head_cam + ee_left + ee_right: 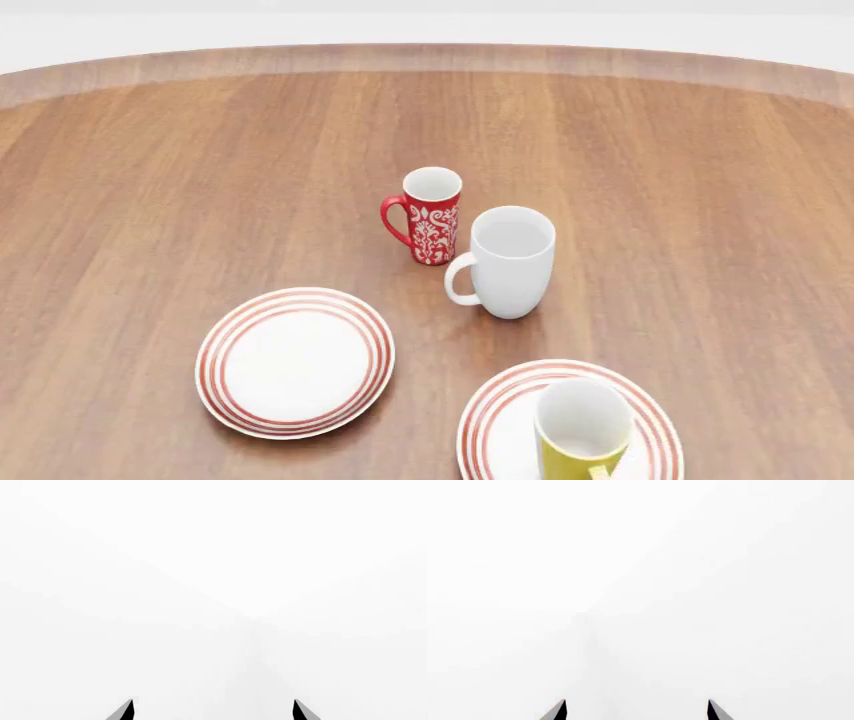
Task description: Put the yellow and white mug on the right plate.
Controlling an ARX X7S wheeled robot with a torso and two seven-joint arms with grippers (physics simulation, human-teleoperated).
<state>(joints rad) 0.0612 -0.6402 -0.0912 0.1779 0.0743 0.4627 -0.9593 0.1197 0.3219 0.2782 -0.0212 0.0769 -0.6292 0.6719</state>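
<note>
The yellow and white mug (583,432) already stands on the right plate (497,420); both pincers, spread empty, risk toppling it by returning.

table: round wooden top (200,170) (reddish-brown grain) | backdrop: plain white | light: even, soft

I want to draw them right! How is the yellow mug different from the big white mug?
The yellow and white mug is white above and yellow below outside; the white mug is white all over. The yellow one stands on the right plate; the white one stands on the bare table. The yellow mug's handle points toward the camera, the white mug's to the left. Both are upright, with white insides.
</note>
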